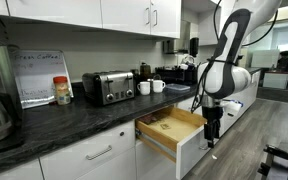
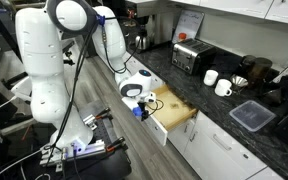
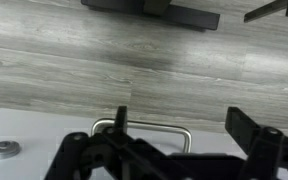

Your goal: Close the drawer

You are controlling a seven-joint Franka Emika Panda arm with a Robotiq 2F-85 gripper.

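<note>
Dark stone countertop (image 1: pixel 64 118) runs along the kitchen wall with a toaster (image 1: pixel 109 87) on it. Below it the drawer (image 1: pixel 169 127) stands well out into the room, its pale wooden box showing. Its long side lies along the counter and its white front faces away from the cabinets. The gripper (image 1: pixel 212 128) hangs right at that front, fingers spread apart above the silver handle (image 3: pixel 149 127), and as far as I can see it grips nothing. Closing it, I reckon, means a straight push back toward the cabinets.
</note>
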